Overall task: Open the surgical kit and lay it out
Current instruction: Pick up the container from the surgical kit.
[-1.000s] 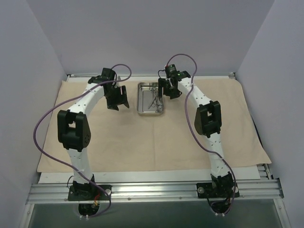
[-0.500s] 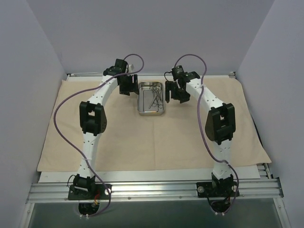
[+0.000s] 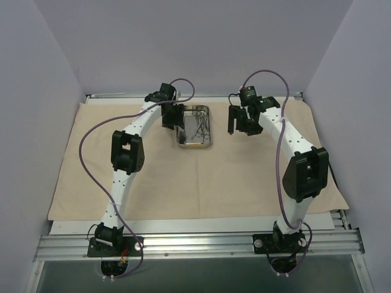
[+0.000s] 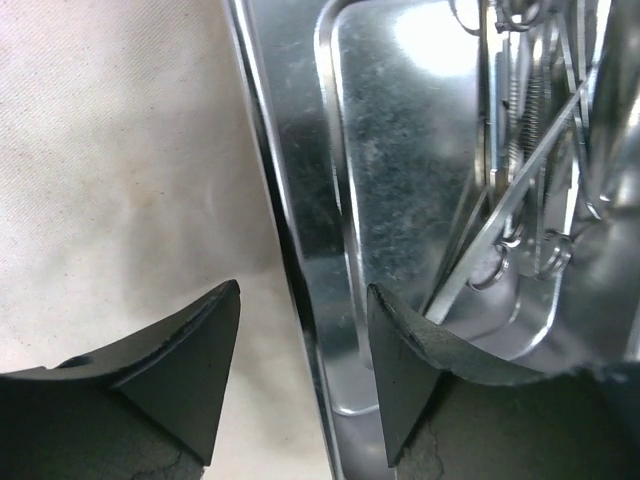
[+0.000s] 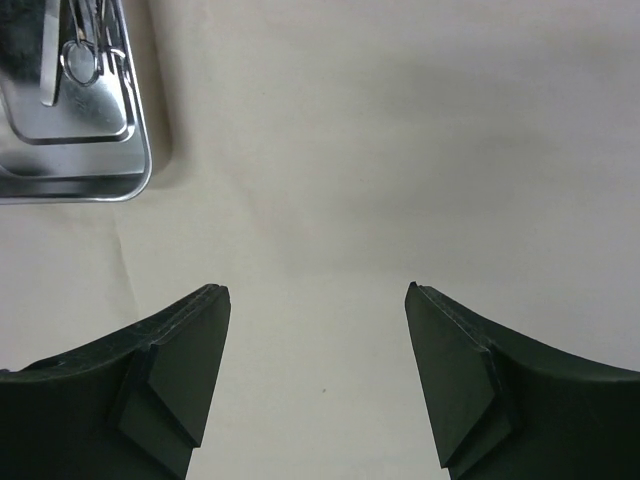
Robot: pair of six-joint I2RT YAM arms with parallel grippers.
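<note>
Steel tray (image 3: 194,146) of thin instruments (image 3: 198,125) gleams far-centre on flat tan cloth wrap (image 3: 183,180); left end effector (image 4: 303,290), fingers (image 4: 180,370) apart, straddles its rounded left rim, right end effector (image 5: 315,290) gapes over bare cloth alongside.

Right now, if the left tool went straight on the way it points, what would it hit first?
Most likely the steel tray, whose left rim sits between the open fingers of the left tool; depth is hard to judge.
</note>
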